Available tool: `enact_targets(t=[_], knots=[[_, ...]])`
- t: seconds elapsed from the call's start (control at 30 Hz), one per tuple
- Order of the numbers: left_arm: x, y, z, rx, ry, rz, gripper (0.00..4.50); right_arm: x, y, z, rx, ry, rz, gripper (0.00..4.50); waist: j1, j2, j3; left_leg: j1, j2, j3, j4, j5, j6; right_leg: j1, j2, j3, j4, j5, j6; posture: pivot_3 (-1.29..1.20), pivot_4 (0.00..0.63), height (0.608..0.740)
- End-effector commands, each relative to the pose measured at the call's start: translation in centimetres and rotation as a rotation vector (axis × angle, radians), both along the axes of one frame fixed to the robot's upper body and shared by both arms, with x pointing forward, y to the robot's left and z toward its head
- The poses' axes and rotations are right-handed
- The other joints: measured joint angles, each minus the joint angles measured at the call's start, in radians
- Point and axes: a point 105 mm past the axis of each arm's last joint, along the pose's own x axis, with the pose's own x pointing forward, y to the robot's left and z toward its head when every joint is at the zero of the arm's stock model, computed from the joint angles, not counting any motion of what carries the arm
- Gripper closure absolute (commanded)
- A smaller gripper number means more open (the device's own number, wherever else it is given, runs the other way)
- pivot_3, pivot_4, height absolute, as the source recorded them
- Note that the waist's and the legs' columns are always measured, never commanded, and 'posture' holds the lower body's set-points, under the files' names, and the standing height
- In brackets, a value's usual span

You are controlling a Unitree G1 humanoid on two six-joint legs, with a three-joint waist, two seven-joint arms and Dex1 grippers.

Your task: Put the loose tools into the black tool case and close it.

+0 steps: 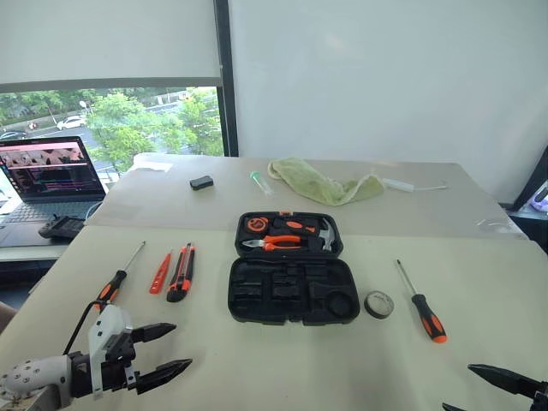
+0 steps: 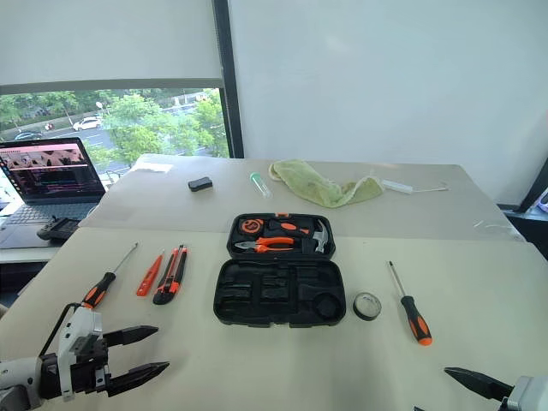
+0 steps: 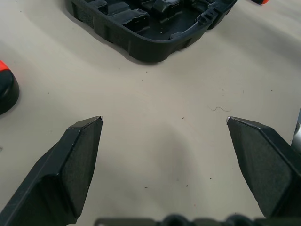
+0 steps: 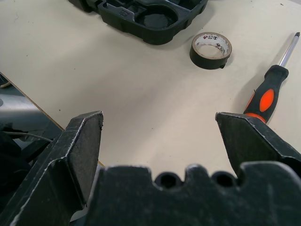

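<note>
While the black tool case (image 1: 291,274) lies open in the middle of the worktop (image 1: 479,282), the loose tools sit on either side of it. Near the left pincer (image 1: 163,353), released and empty, lies a long screwdriver (image 1: 118,278) with its handle toward the pincer and its shaft pointing away; just beyond are the small tester screwdriver (image 1: 160,272) and the utility knife (image 1: 181,272). The right pincer (image 4: 160,123), also released and empty, faces the tape roll (image 4: 211,49) and the second screwdriver (image 4: 269,92). Each side's tools likely suit the arm nearer them.
</note>
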Motion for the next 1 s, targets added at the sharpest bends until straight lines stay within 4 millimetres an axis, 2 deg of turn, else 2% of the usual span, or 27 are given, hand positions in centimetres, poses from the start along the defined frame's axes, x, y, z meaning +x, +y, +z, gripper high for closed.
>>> enact_targets(t=[0.03, 0.1, 0.3, 0.4, 0.47, 0.53, 0.6, 0.7, 0.87, 1.0], knots=[[0.3, -0.3, 0.9, -0.024, -0.046, -0.003, 0.00, 0.7, 0.7, 0.7, -0.012, -0.041, 0.031, 0.07, 0.000, 0.000, 0.000, 0.000, 0.000, 0.000, 0.000, 0.000, 0.000, 0.000, 0.000, 0.000, 0.000, 0.000, 0.000, 0.00, 0.150, 0.740], [0.7, -0.3, 1.2, -0.053, -0.058, 0.017, 0.00, 1.6, 1.6, 1.1, 0.003, -0.070, 0.050, 0.07, 0.000, 0.000, 0.000, 0.000, 0.000, 0.000, 0.000, 0.000, 0.000, 0.000, 0.000, 0.000, 0.000, 0.000, 0.000, 0.00, 0.150, 0.740], [2.4, -1.0, 2.0, -0.097, -0.080, 0.085, 0.00, 2.6, 2.8, 2.1, 0.028, -0.134, 0.093, 0.07, 0.001, 0.000, 0.000, 0.000, 0.000, 0.000, 0.000, 0.000, 0.000, 0.001, 0.003, 0.000, 0.001, 0.000, 0.000, 0.00, 0.150, 0.740], [4.7, -0.5, 3.2, -0.125, -0.131, 0.235, 0.00, 3.1, 5.7, 4.9, 0.108, -0.284, 0.236, 0.07, 0.003, 0.000, 0.000, -0.001, 0.000, 0.000, 0.000, 0.000, 0.000, 0.001, 0.003, 0.000, 0.001, 0.000, 0.000, 0.00, 0.150, 0.740], [6.1, 0.2, 3.9, -0.145, -0.120, 0.353, 0.00, 3.5, 7.5, 6.2, 0.157, -0.309, 0.336, 0.07, 0.002, 0.000, 0.000, -0.001, 0.000, 0.000, 0.001, 0.000, 0.000, 0.001, 0.003, 0.000, 0.001, 0.005, 0.007, 0.00, 0.150, 0.740], [8.2, 3.3, 4.2, -0.030, -0.045, 0.587, 0.00, 4.3, 10.4, 8.2, 0.235, -0.364, 0.497, 0.07, -0.005, -0.003, 0.001, 0.000, 0.000, 0.000, 0.001, 0.000, 0.000, 0.002, 0.003, 0.001, 0.002, 0.006, 0.008, 0.00, 0.150, 0.740], [8.8, 5.3, 4.5, 0.086, 0.015, 0.681, 0.00, 4.7, 11.8, 9.1, 0.250, -0.382, 0.580, 0.07, -0.009, -0.009, 0.004, 0.002, 0.000, 0.000, 0.001, 0.002, -0.002, 0.002, 0.006, 0.001, 0.002, 0.008, 0.006, 0.00, 0.150, 0.740], [10.0, 8.0, 5.8, 0.159, 0.061, 0.751, 0.00, 5.5, 12.4, 9.1, 0.254, -0.379, 0.618, 0.07, -0.002, -0.010, 0.005, 0.001, 0.001, -0.002, -0.001, 0.003, -0.006, 0.001, 0.014, 0.001, 0.003, 0.008, 0.004, 0.00, 0.150, 0.740], [11.5, 10.5, 7.0, 0.199, 0.188, 0.819, 0.00, 6.2, 12.5, 8.9, 0.257, -0.379, 0.620, 0.07, 0.008, -0.011, 0.005, -0.004, 0.001, -0.002, 0.000, 0.003, -0.007, -0.002, 0.015, -0.001, 0.002, 0.007, 0.004, 0.00, 0.150, 0.740], [11.6, 11.2, 5.5, 0.264, 0.363, 0.837, 0.00, 6.3, 12.4, 9.0, 0.261, -0.396, 0.591, 0.07, 0.007, -0.012, 0.006, -0.006, 0.000, -0.001, 0.001, 0.002, -0.005, -0.002, 0.015, -0.001, 0.000, 0.007, 0.005, 0.00, 0.150, 0.740]])
